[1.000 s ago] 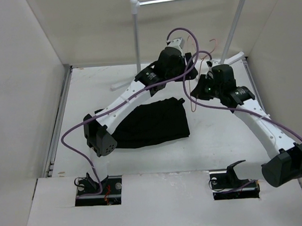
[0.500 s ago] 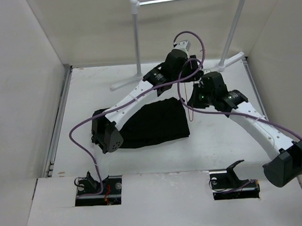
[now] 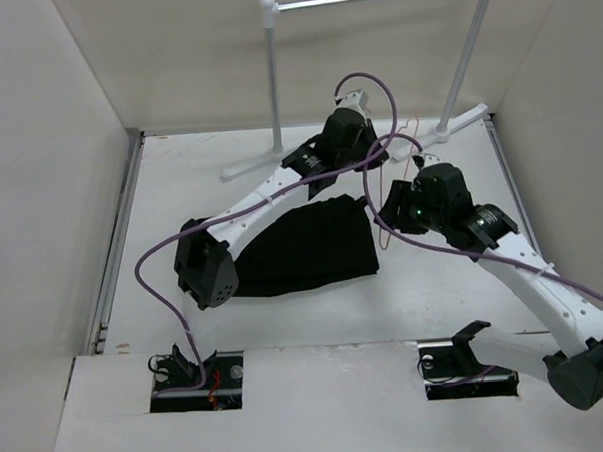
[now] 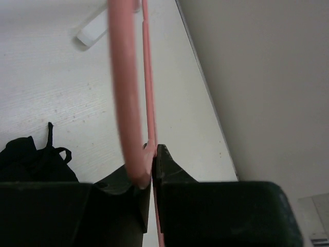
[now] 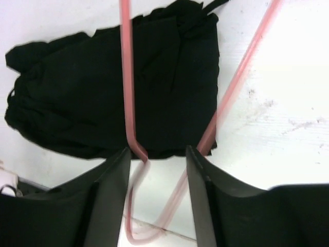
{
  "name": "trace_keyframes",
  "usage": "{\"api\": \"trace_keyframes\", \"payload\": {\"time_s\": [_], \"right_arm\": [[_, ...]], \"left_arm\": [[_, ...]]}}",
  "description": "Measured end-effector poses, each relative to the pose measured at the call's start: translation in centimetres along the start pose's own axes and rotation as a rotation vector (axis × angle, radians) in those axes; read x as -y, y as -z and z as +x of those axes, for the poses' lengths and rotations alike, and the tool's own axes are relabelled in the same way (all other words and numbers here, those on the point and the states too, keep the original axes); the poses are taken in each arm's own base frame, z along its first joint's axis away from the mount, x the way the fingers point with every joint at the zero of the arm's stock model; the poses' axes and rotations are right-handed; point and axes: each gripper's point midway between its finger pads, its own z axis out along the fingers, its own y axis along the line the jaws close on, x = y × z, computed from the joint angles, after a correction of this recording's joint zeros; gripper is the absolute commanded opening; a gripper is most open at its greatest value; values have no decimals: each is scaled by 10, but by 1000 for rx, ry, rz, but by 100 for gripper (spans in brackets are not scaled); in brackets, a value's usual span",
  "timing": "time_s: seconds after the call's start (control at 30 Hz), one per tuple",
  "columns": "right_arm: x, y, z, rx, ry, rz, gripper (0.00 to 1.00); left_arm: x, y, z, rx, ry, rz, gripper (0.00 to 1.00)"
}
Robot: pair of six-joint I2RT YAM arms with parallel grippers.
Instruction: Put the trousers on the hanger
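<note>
The left gripper (image 4: 154,157) is clamped on the hanger (image 4: 126,92) wire. The right gripper (image 5: 157,154) stands open, with a bent corner of the hanger between its parted fingers. The trousers (image 3: 302,248) lie bunched on the table (image 3: 179,181) beneath the left arm, beside the hanger and not on it.

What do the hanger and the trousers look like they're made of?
The hanger: thin pink-red rod, smooth and evenly coloured, bent into tight corners; probably coated wire, possibly plastic. The trousers: soft matte black fabric, bunched in folds; the weave is too fine to tell.
</note>
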Motion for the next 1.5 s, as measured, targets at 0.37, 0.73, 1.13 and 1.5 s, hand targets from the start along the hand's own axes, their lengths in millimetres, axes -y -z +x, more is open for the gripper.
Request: {"api": "trace_keyframes", "payload": {"time_s": [0.37,0.73,1.13,1.5], "right_arm": [[21,21,5,95,-206,-116,58],[39,-3,-2,71,-293,-58,13],[44,-95,24,-80,-277,-28,38],[68,-148,59,-154,-289,14,50]], "left_arm": [[-38,31,0,80,178,-16,2],[-82,39,96,74,180,-172,1],[-111,24,142,164,184,-294,1],[-132,8,169,173,228,-353,2]]}}
